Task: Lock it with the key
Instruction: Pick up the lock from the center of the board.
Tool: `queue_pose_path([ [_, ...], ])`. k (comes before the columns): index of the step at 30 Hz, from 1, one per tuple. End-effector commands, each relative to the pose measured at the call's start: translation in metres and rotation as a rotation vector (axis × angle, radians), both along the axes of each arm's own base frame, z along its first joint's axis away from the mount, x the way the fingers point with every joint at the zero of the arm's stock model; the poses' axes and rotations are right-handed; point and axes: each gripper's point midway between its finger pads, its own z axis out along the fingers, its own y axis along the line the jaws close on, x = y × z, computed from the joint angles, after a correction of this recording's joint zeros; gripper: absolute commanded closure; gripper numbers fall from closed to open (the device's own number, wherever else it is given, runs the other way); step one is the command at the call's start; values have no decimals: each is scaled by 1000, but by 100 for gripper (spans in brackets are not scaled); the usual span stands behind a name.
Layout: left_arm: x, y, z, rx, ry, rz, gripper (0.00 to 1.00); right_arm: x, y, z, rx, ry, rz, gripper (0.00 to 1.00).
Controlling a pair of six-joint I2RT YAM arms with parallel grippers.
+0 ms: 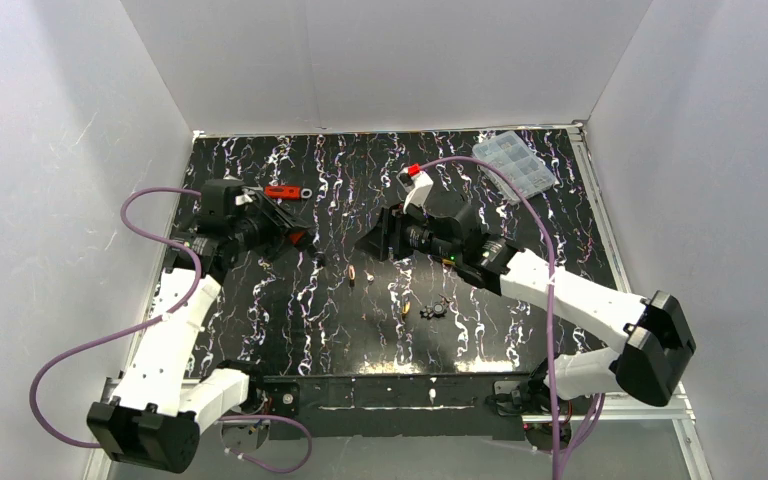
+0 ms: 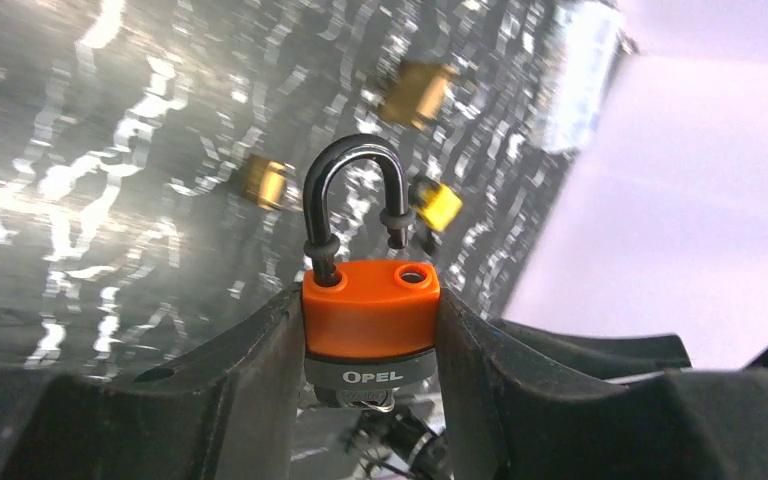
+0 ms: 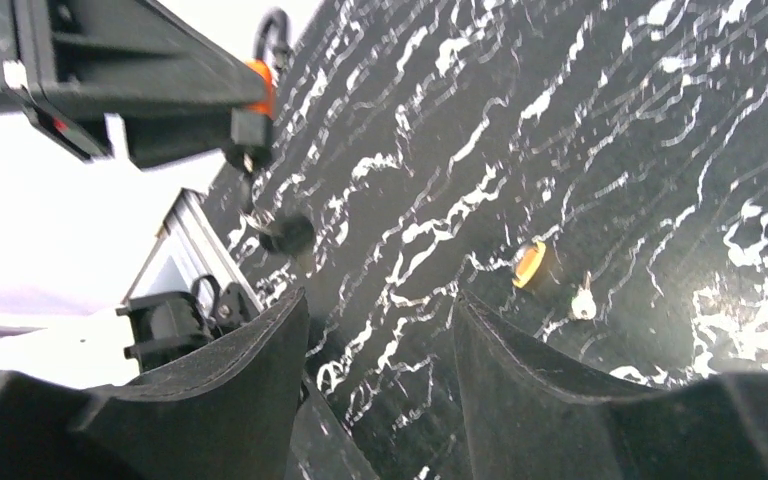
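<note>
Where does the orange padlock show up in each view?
Top external: orange padlock left of centre, in the left gripper.
Left wrist: padlock dead centre, shackle up.
Right wrist: padlock top left, a small orange sliver.
Shared landmark: the black white-veined table.

The left arm (image 1: 175, 330) reaches forward along the left side of the worktop (image 1: 520, 340). Its pincer (image 2: 368, 335) is clamped on the lock (image 2: 370, 305), one finger on each side. The right arm (image 1: 570, 290) angles in toward the centre, its pincer (image 3: 378, 300) pointing left with the fingers standing apart.
</note>
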Motion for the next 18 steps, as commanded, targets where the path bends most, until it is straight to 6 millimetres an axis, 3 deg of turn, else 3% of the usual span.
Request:
queue_pose_path([
  [1,-2,-46,51,-178,-111,16,100,7,-2,65,137,-190,-109,38],
  [5,-5,-78,74,-225,-154,3,100,-1,-4,91,170,-296,-160,34],
  [11,-3,-116,100,-313,-195,-21,100,-3,-7,105,170,-352,-214,31],
  [18,2,-136,120,-372,-229,-25,100,-2,-18,112,179,-373,-264,30],
])
